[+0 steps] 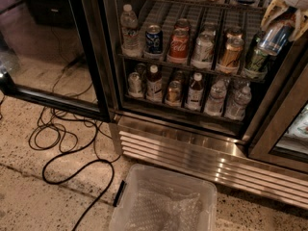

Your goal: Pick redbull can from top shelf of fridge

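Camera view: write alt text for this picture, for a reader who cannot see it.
The robot's tool, at the top right, grips a slim silver-and-blue can, tilted, in front of the open fridge. Rows of drinks stand inside; a clear plastic bin and black cables lie on the floor below.

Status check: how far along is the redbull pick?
Done: the fridge has its glass door open, and the redbull can is off the top shelf. In hand: the gripper, at the upper right edge, is shut on the can, which tilts in front of the middle rack. Left: draw it clear of the fridge.
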Robot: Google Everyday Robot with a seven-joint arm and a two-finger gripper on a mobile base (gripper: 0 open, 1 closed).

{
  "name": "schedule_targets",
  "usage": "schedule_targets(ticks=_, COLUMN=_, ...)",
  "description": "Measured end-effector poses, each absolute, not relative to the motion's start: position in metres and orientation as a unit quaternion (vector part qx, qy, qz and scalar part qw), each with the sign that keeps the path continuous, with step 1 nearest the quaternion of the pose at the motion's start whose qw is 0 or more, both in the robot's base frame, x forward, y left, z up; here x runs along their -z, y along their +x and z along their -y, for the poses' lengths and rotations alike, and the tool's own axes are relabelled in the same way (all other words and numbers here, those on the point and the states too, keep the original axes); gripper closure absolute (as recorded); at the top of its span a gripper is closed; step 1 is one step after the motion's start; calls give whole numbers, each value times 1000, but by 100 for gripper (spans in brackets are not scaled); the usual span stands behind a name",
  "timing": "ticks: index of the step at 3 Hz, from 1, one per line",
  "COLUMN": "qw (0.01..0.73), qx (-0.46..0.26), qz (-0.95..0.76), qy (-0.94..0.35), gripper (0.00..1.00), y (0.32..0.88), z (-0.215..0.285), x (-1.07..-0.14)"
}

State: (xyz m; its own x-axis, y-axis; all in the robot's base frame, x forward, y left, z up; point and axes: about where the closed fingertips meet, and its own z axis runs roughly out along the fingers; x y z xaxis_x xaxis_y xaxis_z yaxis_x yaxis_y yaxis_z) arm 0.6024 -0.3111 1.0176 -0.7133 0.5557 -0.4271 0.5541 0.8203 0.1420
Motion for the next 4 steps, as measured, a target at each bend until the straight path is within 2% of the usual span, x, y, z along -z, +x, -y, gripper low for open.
schedule_targets(ticks=3, qw=115, qx=-73, qz=-951, qy=276, gripper=100, y=521, z=258, x=-969)
schedule_targets(ticks=4, qw=79, qx=-75, qz=-963, qy=249, gripper=100, y=503, z=242, x=-948)
